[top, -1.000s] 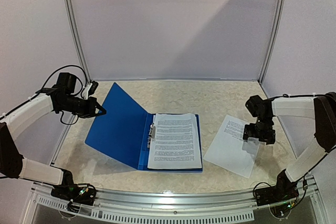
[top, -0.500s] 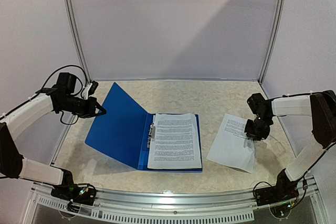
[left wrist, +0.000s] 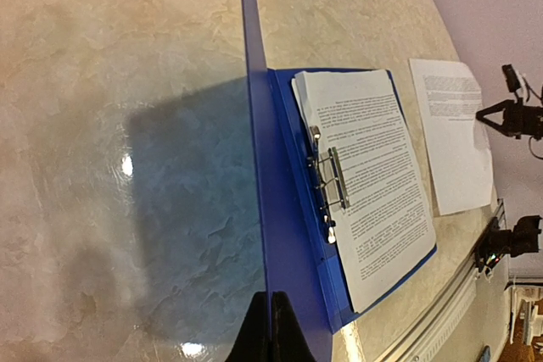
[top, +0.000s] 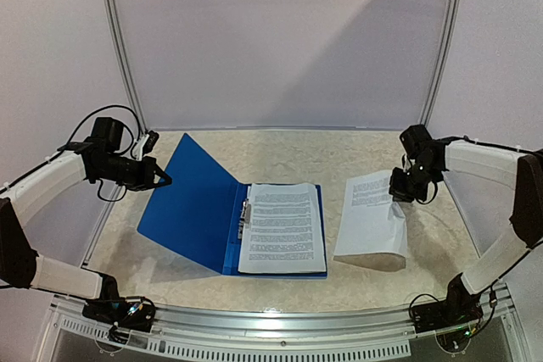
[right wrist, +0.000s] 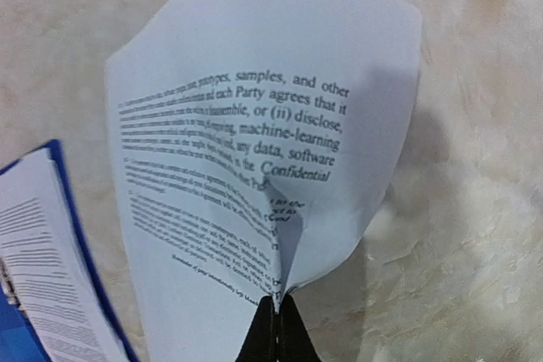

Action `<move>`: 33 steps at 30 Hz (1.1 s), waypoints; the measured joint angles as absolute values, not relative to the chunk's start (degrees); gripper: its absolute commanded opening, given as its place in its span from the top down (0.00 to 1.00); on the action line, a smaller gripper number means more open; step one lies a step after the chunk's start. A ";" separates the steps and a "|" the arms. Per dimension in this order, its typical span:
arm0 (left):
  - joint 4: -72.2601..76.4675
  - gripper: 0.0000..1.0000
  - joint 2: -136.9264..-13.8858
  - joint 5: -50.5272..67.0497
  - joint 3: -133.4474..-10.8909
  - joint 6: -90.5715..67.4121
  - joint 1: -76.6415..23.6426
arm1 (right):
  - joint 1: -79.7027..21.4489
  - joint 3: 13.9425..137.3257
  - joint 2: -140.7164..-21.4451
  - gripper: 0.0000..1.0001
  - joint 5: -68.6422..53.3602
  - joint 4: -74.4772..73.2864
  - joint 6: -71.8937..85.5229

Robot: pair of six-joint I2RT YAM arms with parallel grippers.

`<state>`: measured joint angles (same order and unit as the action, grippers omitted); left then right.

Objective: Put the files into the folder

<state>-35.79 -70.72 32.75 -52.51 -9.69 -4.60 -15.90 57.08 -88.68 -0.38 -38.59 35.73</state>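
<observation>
The blue folder (top: 188, 209) lies open on the table (top: 356, 154). The left gripper (top: 163, 180) is pinched tight on the edge of its cover and holds the cover tilted up. Some pages (top: 282, 228) lie in the folder's right half, by the metal clip (left wrist: 331, 188). The right gripper (top: 395, 196) is pinched tight on one loose sheet (top: 371, 226), just right of the folder, and the sheet curls

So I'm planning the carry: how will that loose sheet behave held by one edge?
Likely floppy: the sheet buckles and creases where the right claw pinches it. Probably light: that pinch alone holds its edge up. It may sag.
</observation>
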 measured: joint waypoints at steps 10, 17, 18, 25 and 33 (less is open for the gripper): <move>-35.79 1.00 -70.72 32.75 -52.51 -9.69 -4.60 | -24.40 69.17 -78.59 1.00 0.34 -40.60 34.35; -35.79 1.00 -70.72 32.75 -52.53 -9.69 -4.60 | -30.70 69.65 -85.69 1.00 -3.27 -37.82 38.39; -35.79 1.00 -70.72 32.75 -52.51 -9.69 -4.60 | -31.66 70.15 -87.88 1.00 -3.73 -37.08 38.81; -35.81 1.00 -70.72 32.73 -52.51 -9.69 -4.60 | -36.91 76.42 -101.49 1.00 -6.44 -32.82 40.27; -35.79 1.00 -70.72 32.71 -52.51 -9.69 -4.60 | -39.27 78.37 -109.75 1.00 -8.34 -28.58 42.26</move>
